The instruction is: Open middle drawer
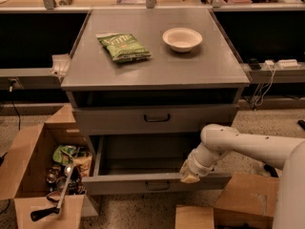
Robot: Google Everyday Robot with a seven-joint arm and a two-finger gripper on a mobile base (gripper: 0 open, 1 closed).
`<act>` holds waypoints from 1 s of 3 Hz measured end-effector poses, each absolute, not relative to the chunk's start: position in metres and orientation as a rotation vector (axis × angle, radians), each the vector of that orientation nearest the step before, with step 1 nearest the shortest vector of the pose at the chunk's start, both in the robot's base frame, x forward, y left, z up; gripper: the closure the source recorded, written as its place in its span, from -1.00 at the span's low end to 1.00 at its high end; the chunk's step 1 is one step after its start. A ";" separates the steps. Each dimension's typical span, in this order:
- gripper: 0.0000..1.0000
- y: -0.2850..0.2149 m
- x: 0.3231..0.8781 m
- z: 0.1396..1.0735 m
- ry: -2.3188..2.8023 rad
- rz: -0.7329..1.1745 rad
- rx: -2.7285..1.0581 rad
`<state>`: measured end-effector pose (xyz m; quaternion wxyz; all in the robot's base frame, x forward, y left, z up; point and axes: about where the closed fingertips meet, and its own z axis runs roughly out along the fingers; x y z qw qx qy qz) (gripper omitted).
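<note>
An open brown cardboard box of clutter sat on the floor left of the cabinet. A crinkled green snack bag and, right of it, a shallow white bowl lay on the grey tabletop, out of the job's way. Below the taller grey drawer front, the wide grey metal middle drawer stood pulled well out. The white arm's hand sat at the right of the middle drawer's front edge, probably for pulling. I could not tell whether it was open or closed.

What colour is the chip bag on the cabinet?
Chip bag: green, camera view; the hand is at the front of the open middle drawer.
</note>
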<state>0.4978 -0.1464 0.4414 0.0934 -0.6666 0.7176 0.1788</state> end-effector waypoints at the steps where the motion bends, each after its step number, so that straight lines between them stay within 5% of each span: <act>1: 0.17 -0.146 0.498 0.441 2.129 0.531 -1.978; 3: -0.77 -0.146 0.498 0.441 2.129 0.531 -1.978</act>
